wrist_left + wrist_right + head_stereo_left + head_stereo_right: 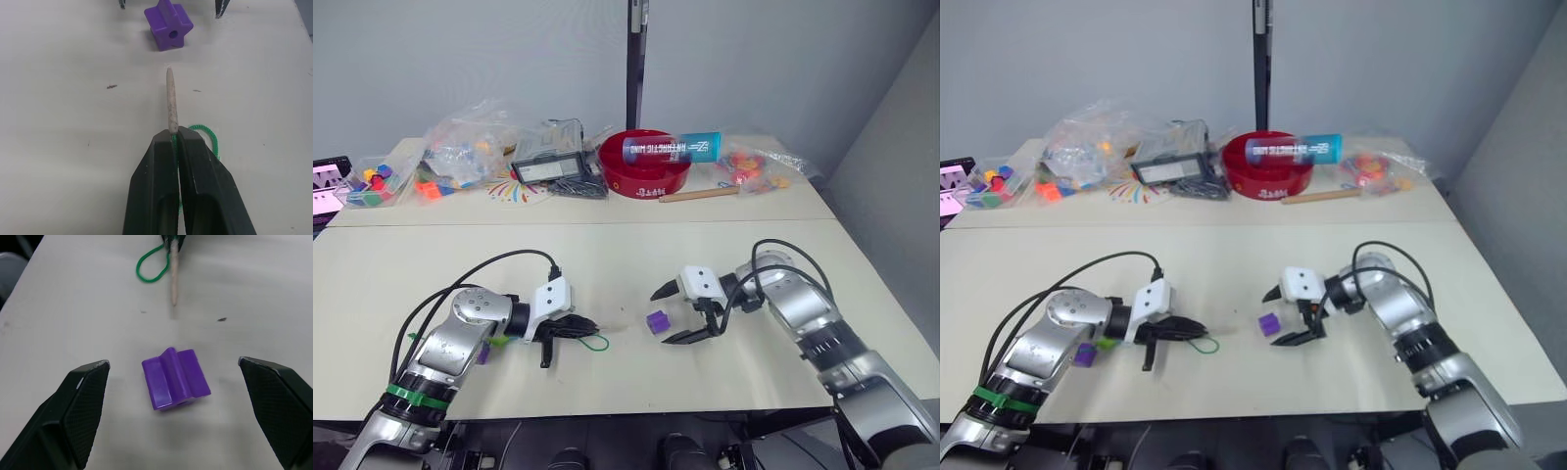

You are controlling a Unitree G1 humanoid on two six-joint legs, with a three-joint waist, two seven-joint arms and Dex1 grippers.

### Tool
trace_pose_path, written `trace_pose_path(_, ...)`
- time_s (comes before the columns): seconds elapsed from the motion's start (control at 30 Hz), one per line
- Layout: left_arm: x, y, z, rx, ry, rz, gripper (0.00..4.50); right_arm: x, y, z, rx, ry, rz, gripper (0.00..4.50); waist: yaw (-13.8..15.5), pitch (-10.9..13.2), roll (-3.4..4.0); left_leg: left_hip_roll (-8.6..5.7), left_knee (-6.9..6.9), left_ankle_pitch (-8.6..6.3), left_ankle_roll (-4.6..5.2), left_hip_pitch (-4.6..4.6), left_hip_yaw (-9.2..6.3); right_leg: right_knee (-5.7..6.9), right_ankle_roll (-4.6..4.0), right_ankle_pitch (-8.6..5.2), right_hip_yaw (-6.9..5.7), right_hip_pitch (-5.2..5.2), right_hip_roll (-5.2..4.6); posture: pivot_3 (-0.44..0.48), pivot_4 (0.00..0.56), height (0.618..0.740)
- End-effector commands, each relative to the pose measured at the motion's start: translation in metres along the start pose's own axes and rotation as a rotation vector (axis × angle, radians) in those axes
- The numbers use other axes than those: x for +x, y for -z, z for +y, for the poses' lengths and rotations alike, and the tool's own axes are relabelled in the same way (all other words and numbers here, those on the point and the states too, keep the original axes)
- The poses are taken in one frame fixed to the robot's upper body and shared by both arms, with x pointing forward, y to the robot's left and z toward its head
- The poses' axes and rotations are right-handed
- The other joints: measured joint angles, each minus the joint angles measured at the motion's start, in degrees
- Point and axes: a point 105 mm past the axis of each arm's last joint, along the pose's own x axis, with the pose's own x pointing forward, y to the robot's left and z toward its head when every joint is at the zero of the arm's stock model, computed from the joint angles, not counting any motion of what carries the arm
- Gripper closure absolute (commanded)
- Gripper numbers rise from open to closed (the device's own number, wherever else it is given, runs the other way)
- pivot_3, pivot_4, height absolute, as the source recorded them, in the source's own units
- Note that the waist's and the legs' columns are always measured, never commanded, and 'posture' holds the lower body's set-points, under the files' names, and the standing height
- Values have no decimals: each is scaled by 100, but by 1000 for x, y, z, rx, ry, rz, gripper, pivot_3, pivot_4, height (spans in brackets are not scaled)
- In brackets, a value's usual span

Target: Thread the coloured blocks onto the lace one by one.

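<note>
A purple block point(657, 321) with a hole through it lies on the pale table, between my two grippers. My right gripper point(672, 315) is open, with one finger on each side of the block and neither touching it. My left gripper point(590, 325) is shut on the lace point(211, 139). Its pale stiff tip point(170, 98) sticks out past the fingers, aimed at the block and a short way from it. A loop of the green cord point(597, 342) lies beside the fingers. Another purple block point(1085, 354) and a light green block point(1108, 343) sit by my left forearm.
Along the back of the table stand a red bowl point(646, 164) with a blue tube point(672, 148) across it, a wooden stick point(700, 194), a black device point(548, 164), and clear bags of toy pieces point(470, 147) point(754, 168). A tub of coloured pieces point(372, 184) is at the far left.
</note>
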Motion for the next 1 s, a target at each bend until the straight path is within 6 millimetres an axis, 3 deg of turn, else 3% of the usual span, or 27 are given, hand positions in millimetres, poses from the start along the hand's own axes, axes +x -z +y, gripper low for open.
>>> trace_pose_path(0.03,-3,-11,-3,35,-3,-25,4500,0,0,-4,-55,-23,1,39,11,0,0,0,0,0,0,1,0,2,0,0,0,0,0,0,150,731)
trace_pose_path(0.13,-3,-12,-4,39,-4,-28,4500,3,3,-6,-51,-21,-13,39,19,0,1,-1,0,0,0,2,0,4,-1,1,0,0,-1,0,150,731)
trace_pose_path(0.47,-1,-16,-7,59,1,-22,4500,9,3,-7,-12,35,-75,3109,21,1,2,0,0,0,0,4,-1,9,-2,1,0,-1,0,0,150,731)
trace_pose_path(0.77,10,-19,-1,118,5,15,4500,17,-1,14,122,80,-81,3123,99,1,3,-2,0,0,0,4,-1,10,-2,1,0,0,0,0,150,731)
trace_pose_path(1.0,21,-21,-3,153,22,49,4500,23,12,23,176,116,-25,3123,89,1,2,-1,0,0,0,7,1,8,-2,1,1,2,2,0,150,731)
